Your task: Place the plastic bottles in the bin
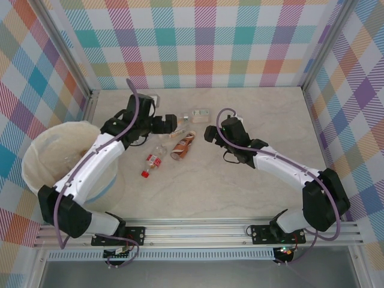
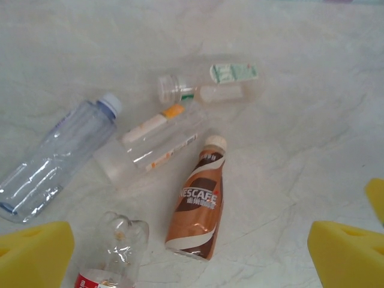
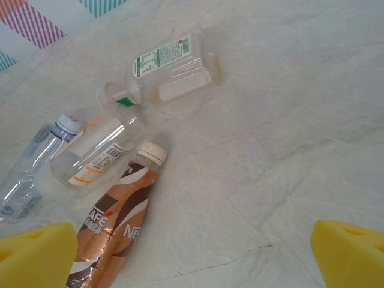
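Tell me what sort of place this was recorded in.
Probably a robot lab test cell: plaid backdrop walls on a metal frame, two arms bolted to a rail, and bottles staged on a table beside a bin.

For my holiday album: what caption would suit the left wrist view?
Open left gripper hovers over five bottles lying on the table, a brown Nescafe bottle in the middle.

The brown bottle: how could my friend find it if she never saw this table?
On the pale marble-look table, look right of the big round white-lined bin for a cluster of small plastic bottles lying down. The brown-and-white wrapped bottle with a cream cap is the one; every neighbour is see-through.
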You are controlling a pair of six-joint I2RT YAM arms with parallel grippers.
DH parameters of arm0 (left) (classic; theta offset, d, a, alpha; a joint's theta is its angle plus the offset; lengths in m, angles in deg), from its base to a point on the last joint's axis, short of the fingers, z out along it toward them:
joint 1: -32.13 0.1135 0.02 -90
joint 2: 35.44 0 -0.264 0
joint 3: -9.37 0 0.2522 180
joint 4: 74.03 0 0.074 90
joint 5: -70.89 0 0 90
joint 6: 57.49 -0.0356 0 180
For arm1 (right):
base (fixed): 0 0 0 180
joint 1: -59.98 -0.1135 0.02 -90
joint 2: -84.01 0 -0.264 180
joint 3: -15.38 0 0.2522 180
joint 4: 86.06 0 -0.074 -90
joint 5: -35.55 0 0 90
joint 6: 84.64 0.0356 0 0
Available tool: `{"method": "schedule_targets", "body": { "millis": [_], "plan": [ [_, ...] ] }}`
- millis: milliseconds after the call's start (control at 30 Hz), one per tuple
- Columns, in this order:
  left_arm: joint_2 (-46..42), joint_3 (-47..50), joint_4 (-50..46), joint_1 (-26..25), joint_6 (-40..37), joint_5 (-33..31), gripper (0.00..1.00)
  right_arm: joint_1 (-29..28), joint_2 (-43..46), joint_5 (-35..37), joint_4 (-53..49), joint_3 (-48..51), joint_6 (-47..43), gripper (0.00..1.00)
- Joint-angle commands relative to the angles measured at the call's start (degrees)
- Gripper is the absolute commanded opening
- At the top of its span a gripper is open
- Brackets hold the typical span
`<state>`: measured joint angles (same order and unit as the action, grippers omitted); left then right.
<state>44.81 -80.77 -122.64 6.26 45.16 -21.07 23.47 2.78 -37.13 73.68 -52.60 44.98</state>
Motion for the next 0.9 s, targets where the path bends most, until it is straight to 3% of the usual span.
{"method": "schedule_targets", "body": {
  "millis": [0,233,600,867],
  "plan": [
    [2.8,2.1,3.0,-0.7,0.9,-1.8,1.0,0.3,1.9,-2.7,4.4,2.0,-4.3,1.0],
    [8.9,7.2,4.1,-0.5,1.3,-7.1,1.0,0.3,2.8,-1.7,4.0,2.4,-5.7,1.0],
    [12.9,13.7,7.9,2.5,1.1,-0.4,1.0,0.3,3.0,-0.5,2.0,2.2,-5.2,1.0],
    [14.2,18.7,7.5,3.3,2.7,-4.2,0.86,0.3,4.0,0.4,1.9,3.3,-4.8,1.0]
  ]
}}
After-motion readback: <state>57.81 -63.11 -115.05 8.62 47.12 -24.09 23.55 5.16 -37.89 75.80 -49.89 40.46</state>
